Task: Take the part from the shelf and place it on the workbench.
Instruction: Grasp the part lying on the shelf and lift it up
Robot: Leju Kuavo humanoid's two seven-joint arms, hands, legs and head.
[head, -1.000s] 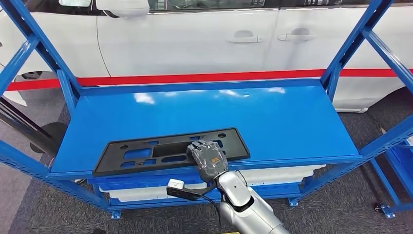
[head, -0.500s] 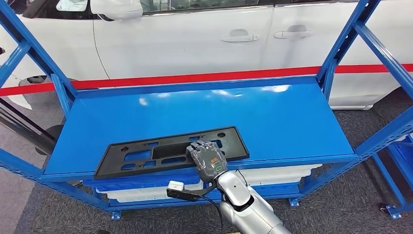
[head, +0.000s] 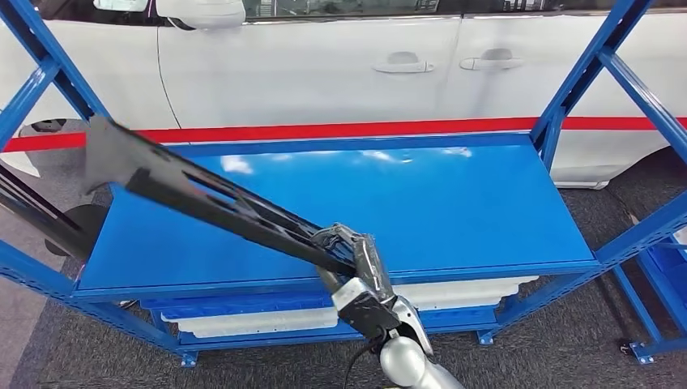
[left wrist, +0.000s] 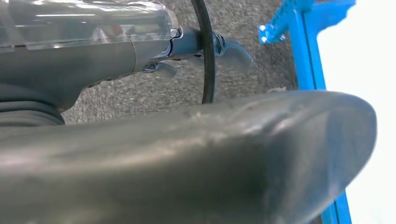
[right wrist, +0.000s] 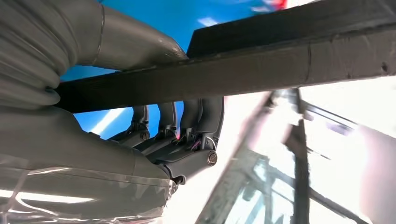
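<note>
Head view, left to right?
— Black part point(head: 202, 198) is raised off the blue shelf point(head: 454, 203), tilted, its far end up at the left post, its near end low at the shelf's front edge.

And the hands?
— Right hand point(head: 356, 259) holds that near end. Right wrist view: thumb on one face, dark fingers point(right wrist: 168, 123) curled over the other, clamped on the part.

Left hand point(left wrist: 187, 158)?
— Left wrist view, over carpet; finger state cannot be told.

Background?
— White car point(head: 324, 65), red stripe.

Left robot hand point(left wrist: 187, 158) above grey carpet point(left wrist: 140, 88).
</note>
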